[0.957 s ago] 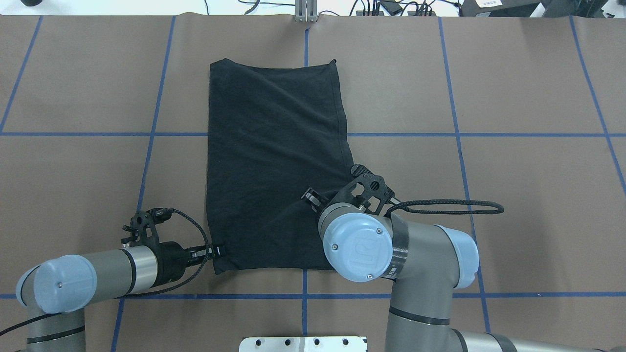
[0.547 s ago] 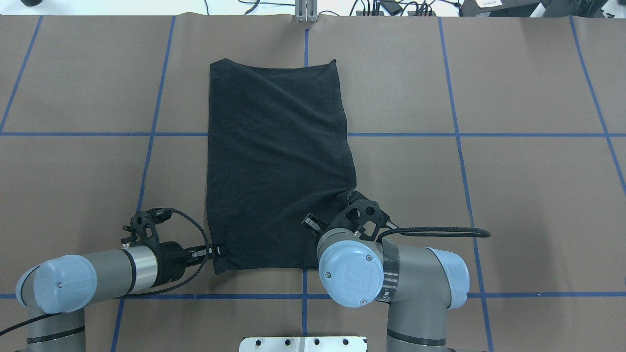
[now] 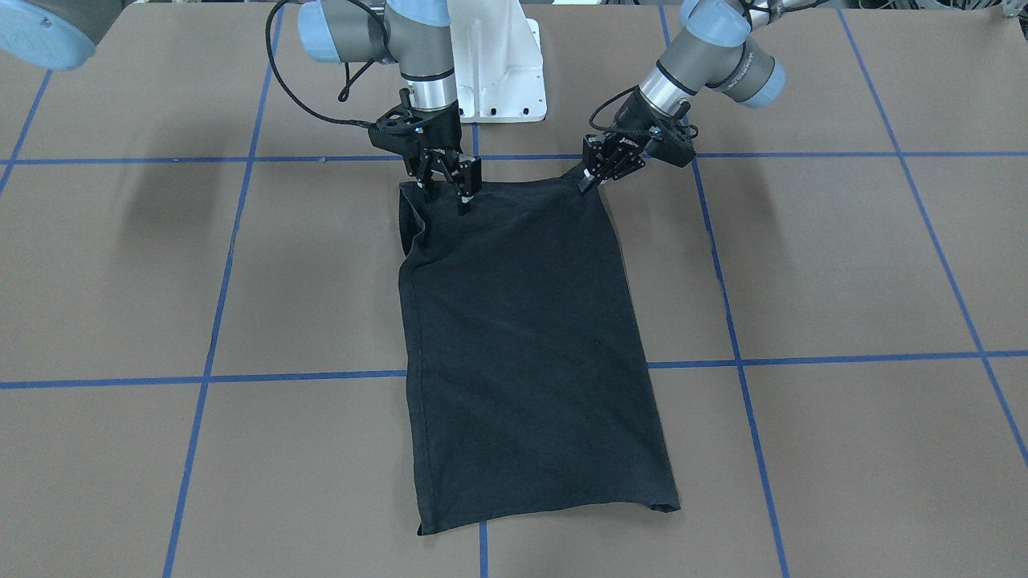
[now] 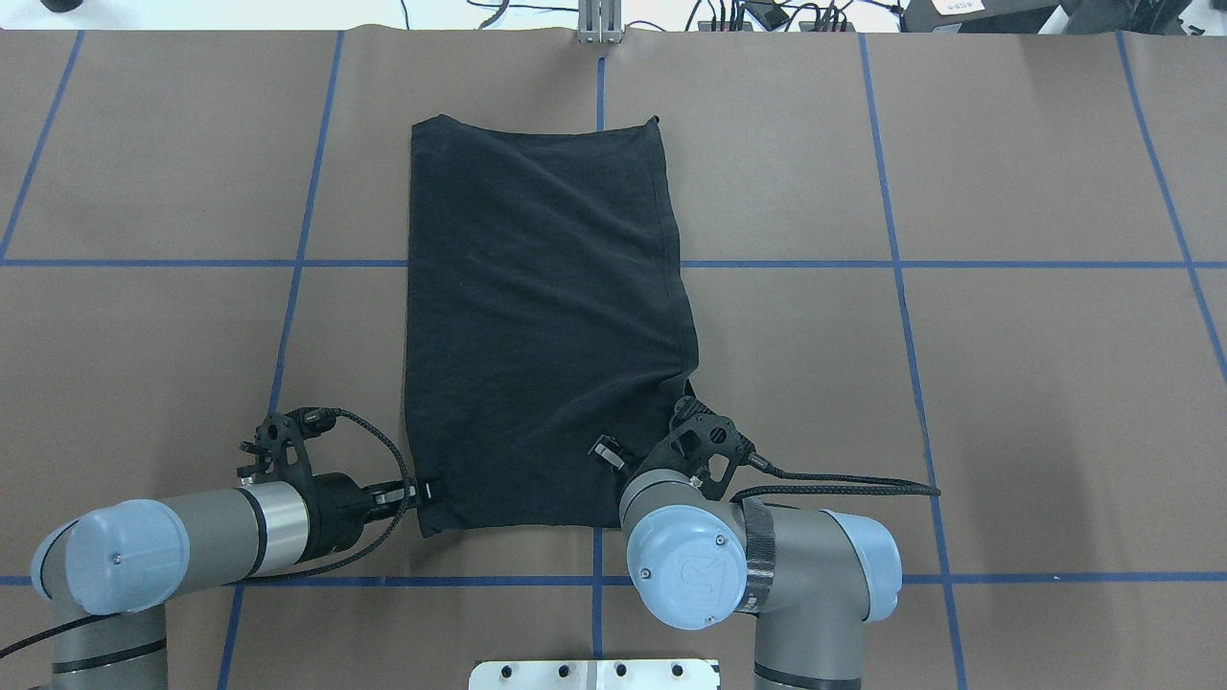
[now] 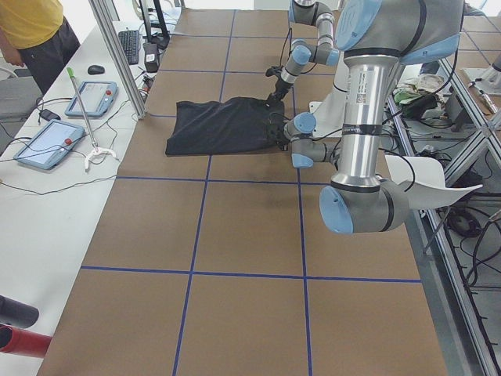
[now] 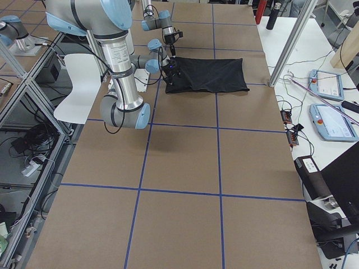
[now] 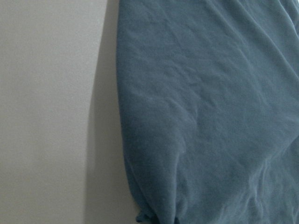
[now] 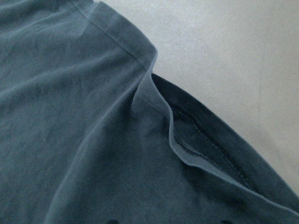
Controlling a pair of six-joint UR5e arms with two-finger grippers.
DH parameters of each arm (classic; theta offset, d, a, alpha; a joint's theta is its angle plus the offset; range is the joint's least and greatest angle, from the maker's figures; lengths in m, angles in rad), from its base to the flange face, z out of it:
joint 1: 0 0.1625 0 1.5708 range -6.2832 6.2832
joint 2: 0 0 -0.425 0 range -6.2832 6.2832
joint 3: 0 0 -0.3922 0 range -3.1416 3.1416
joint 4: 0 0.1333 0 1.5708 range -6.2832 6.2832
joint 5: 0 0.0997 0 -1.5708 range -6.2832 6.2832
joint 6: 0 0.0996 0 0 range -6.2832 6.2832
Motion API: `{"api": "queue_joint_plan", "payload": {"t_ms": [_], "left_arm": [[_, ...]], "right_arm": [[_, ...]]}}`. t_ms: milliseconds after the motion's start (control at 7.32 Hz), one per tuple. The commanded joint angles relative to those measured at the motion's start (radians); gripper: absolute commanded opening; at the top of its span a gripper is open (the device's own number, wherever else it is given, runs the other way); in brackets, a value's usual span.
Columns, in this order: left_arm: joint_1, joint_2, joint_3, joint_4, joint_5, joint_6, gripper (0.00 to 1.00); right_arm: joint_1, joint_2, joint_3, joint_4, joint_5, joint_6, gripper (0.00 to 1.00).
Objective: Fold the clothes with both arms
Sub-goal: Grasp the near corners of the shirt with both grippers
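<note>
Black T-shirt point(image 4: 542, 307) lies flat on the table point(image 4: 1007, 383), folded to a long strip running away from the robot (plain black side up). Near edge: the left gripper point(image 3: 585, 182) pinches one corner. The right gripper point(image 3: 444, 197) stands at the other corner, fingers spread, tips at the cloth.

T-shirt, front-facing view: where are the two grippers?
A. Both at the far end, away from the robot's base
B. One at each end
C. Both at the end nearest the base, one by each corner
C: the left gripper and the right gripper both sit at the base-side edge of the T-shirt, near opposite corners, with no gripper at its far end.
</note>
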Motion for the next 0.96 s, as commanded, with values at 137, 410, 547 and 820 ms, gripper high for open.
{"api": "queue_joint_plan", "payload": {"t_ms": [137,410,547,820], "left_arm": [[0.002,0.002,0.001,-0.001,0.0,0.0,0.0],[0.002,0.003,0.001,-0.001,0.0,0.0,0.0],[0.002,0.003,0.0,-0.001,0.0,0.0,0.0],[0.002,0.003,0.001,-0.001,0.0,0.0,0.0]], "right_arm": [[-0.007,-0.001,-0.012,0.002,-0.015,0.0,0.74],[-0.007,0.002,-0.03,0.0,-0.015,0.0,0.74],[-0.007,0.003,-0.035,0.0,-0.016,0.0,0.7],[-0.006,0.013,-0.047,0.0,-0.016,0.003,0.63]]}}
